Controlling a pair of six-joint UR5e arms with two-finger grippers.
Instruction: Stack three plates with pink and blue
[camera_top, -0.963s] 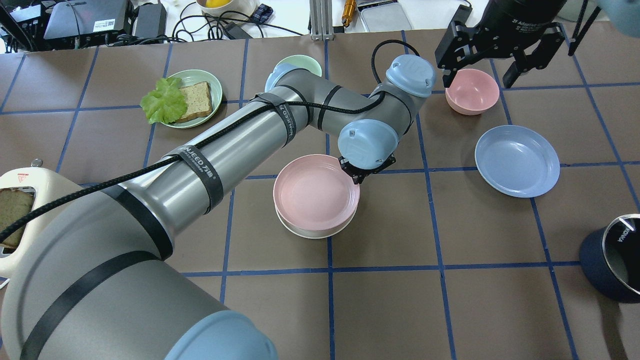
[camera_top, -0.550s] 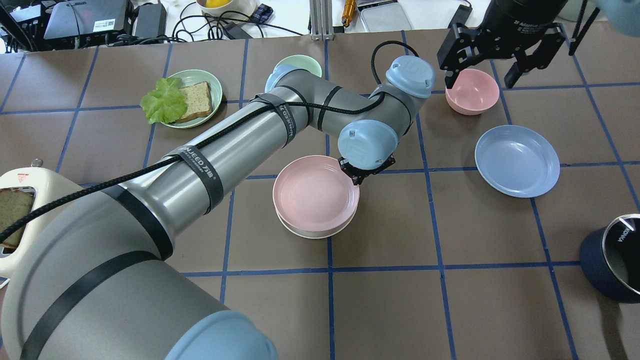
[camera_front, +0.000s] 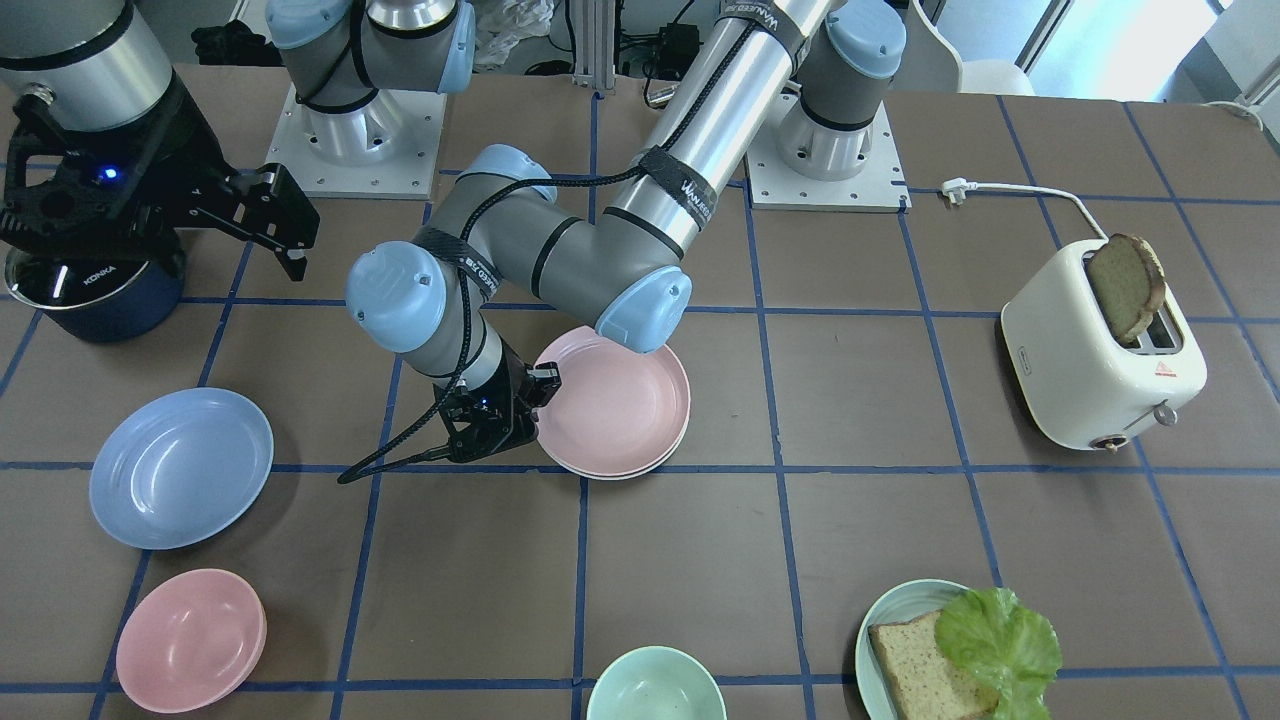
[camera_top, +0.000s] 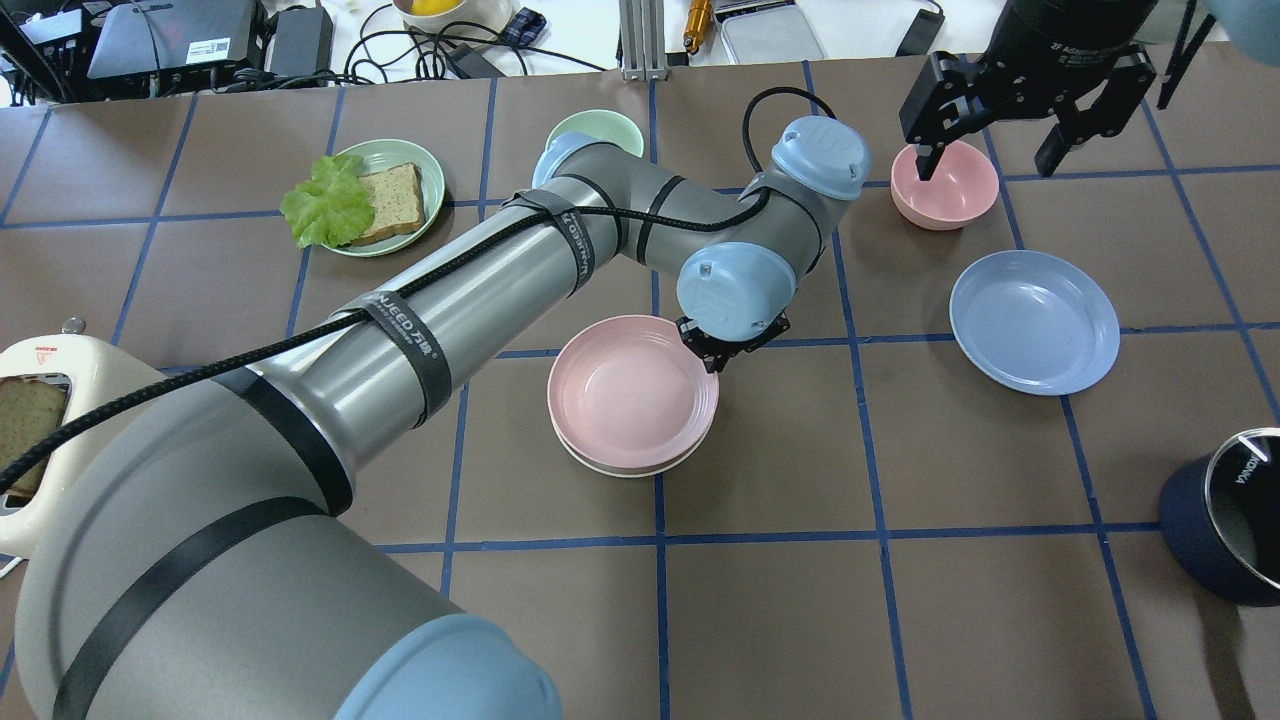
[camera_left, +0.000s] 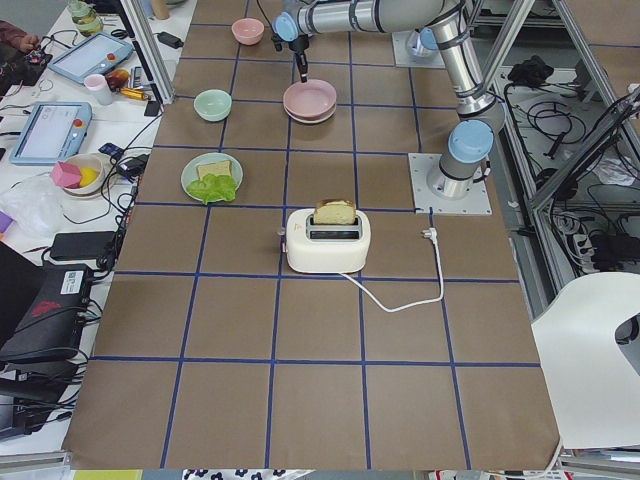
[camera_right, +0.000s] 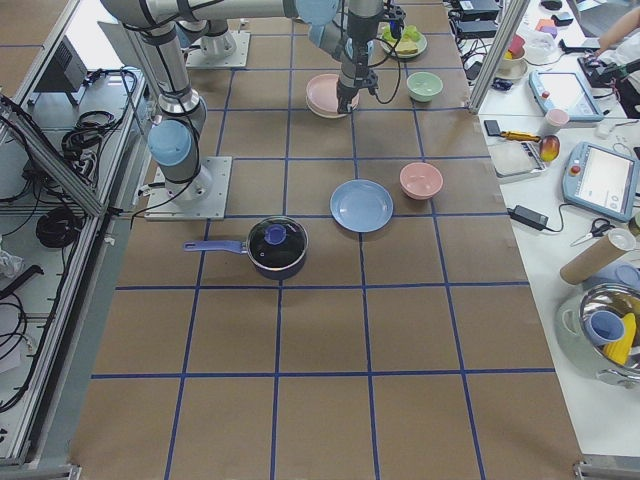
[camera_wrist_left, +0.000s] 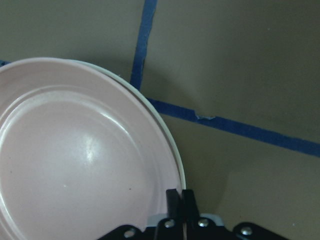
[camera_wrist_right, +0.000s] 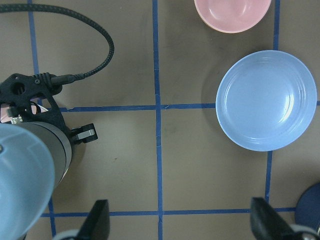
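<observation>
The pale pink plate (camera_top: 632, 392) sits on the cream-white plate (camera_top: 620, 468) near the table's middle; only the cream rim shows beneath it. My left gripper (camera_wrist_left: 181, 197) is shut on the pink plate's rim (camera_front: 615, 400) at its right edge in the overhead view. The light blue plate (camera_top: 1034, 322) lies alone to the right, also in the right wrist view (camera_wrist_right: 266, 100). My right gripper (camera_top: 988, 155) is open and empty, high above the area left of the blue plate.
A small pink bowl (camera_top: 944, 182) stands beyond the blue plate. A mint bowl (camera_top: 598, 130) and a teal plate (camera_top: 428, 175) with bread and lettuce are at the back. A toaster (camera_top: 40, 440) is at the left, a dark pot (camera_top: 1225, 530) at the right.
The pink plate has moved down slightly with my left gripper, settling over the cream plate. My right gripper has moved right, staying open.
</observation>
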